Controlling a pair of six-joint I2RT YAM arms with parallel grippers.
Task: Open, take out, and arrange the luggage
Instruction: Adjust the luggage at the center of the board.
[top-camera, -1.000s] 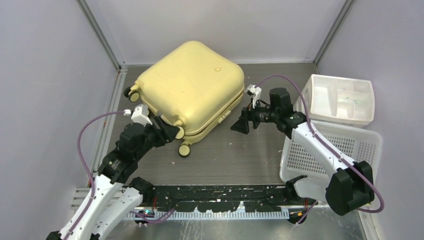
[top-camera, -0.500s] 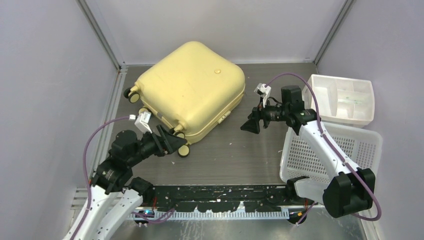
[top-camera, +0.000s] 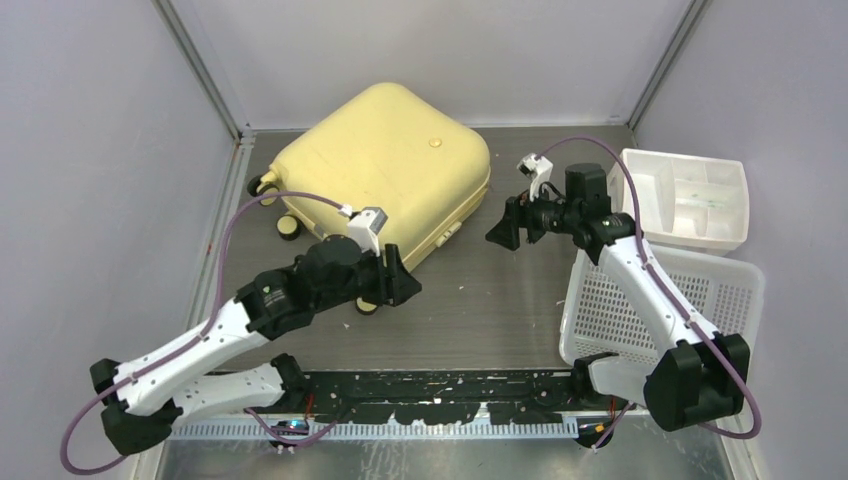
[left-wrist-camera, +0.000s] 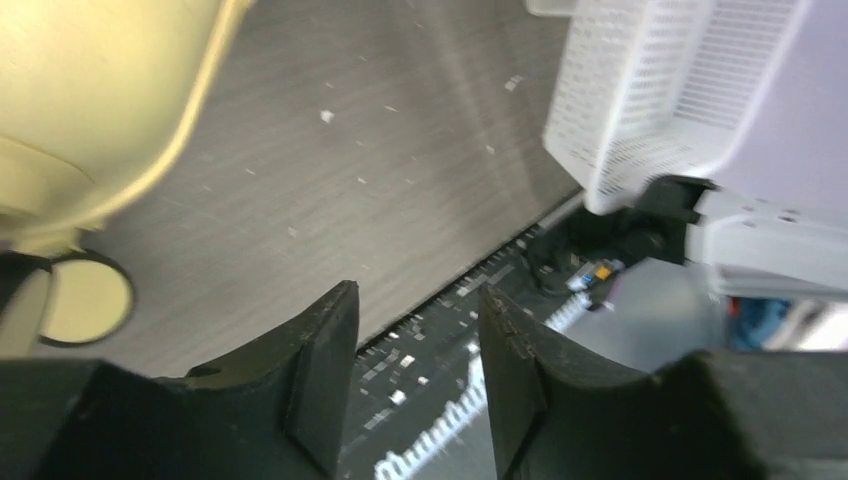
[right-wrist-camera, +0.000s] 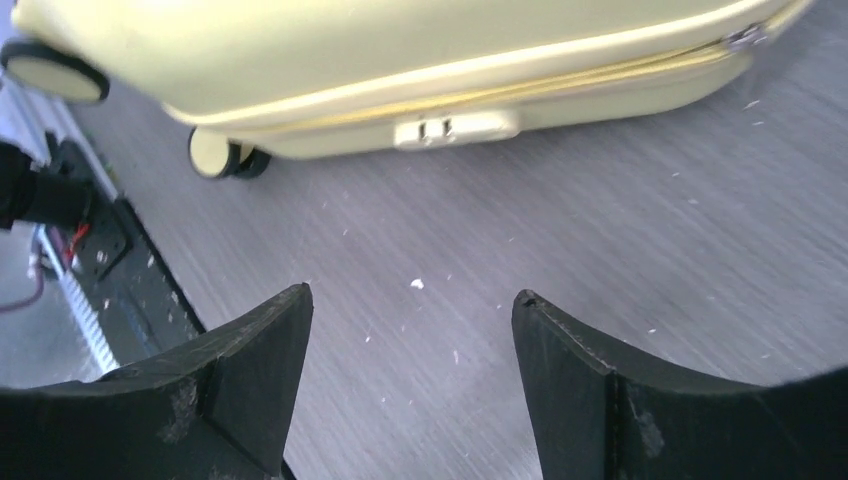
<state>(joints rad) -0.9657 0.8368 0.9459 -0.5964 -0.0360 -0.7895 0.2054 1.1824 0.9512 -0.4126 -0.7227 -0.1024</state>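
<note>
Here the shut suitcase (top-camera: 385, 175) lies flat on the worktop (top-camera: 480, 310); the left pincer (left-wrist-camera: 415, 305) stands partly open, the right pincer (right-wrist-camera: 410, 300) wide, both empty.

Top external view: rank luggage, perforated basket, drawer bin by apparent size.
1. luggage, clearly largest.
2. perforated basket, partly covered by the right arm, yet looks bigger than the last.
3. drawer bin, smallest.

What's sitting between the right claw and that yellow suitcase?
Only bare grey tabletop flecked with white crumbs. The right wrist view shows it running from the open right gripper to the suitcase.
</note>
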